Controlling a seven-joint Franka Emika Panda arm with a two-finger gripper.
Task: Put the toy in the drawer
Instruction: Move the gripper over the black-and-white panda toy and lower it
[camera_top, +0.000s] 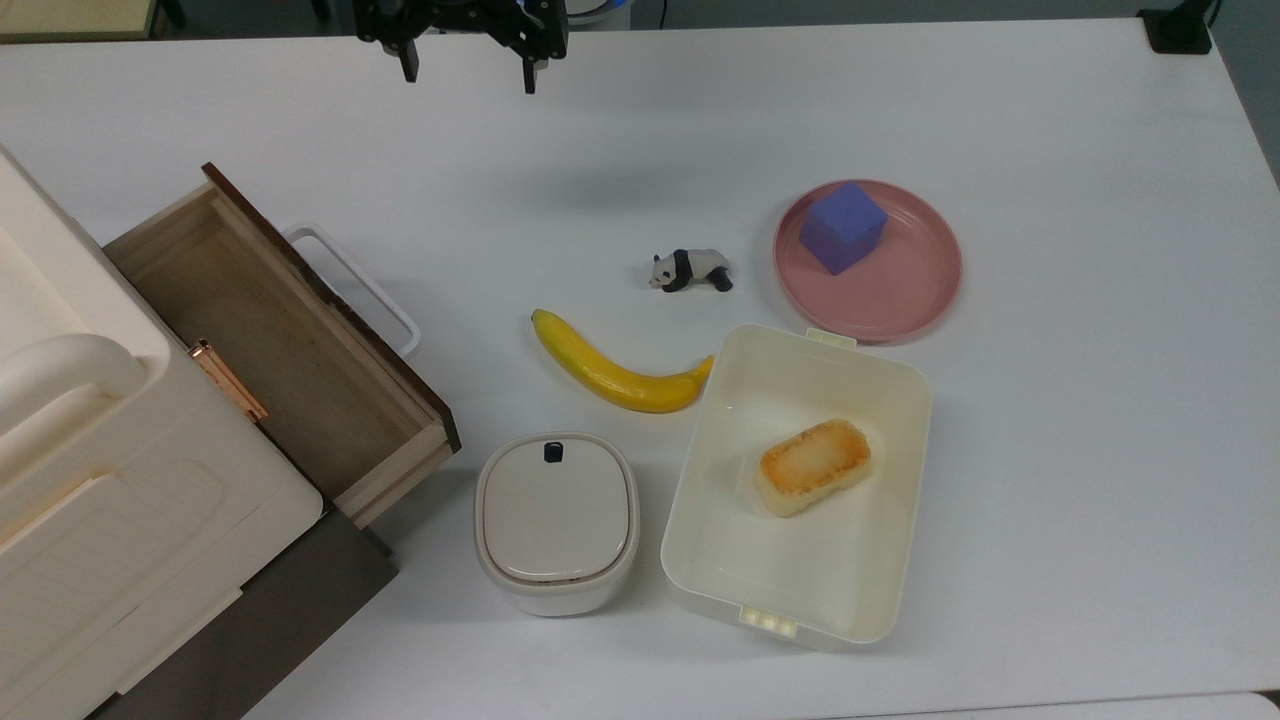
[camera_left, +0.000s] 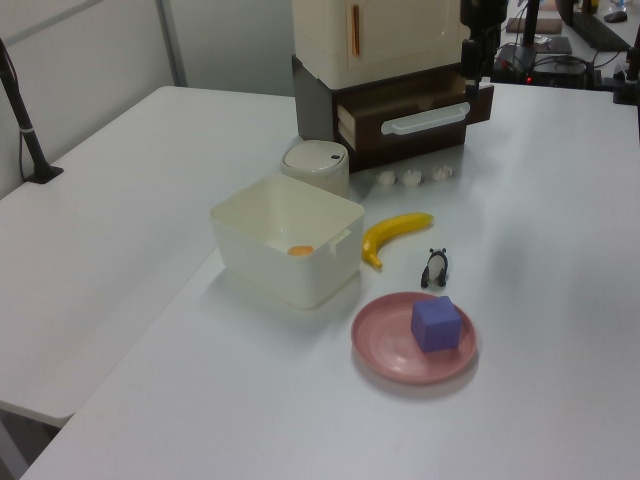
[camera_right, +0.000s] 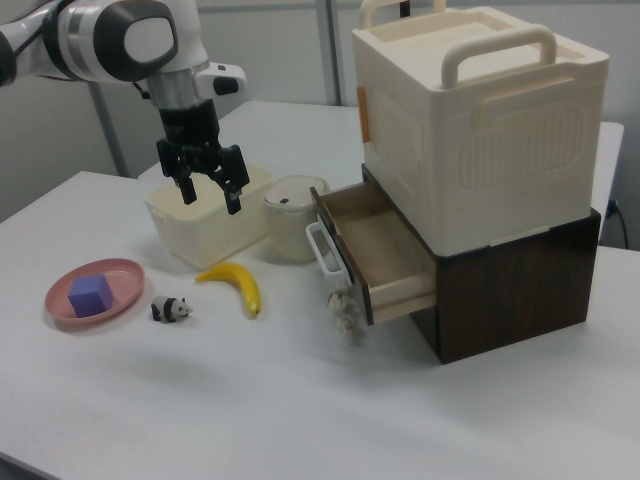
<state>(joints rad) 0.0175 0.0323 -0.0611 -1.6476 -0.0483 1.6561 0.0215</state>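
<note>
The toy is a small black-and-white panda standing on the white table, between the banana and the pink plate; it also shows as the panda and the panda. The drawer is pulled open and empty, light wood inside, with a dark front and a white loop handle; I see the same drawer and drawer. My gripper hangs open and empty well above the table, far from the toy, and shows again as the gripper.
A yellow banana lies near the toy. A pink plate carries a purple cube. A cream tub holds a bread piece. A lidded white pot stands by the drawer. A cream box tops the cabinet.
</note>
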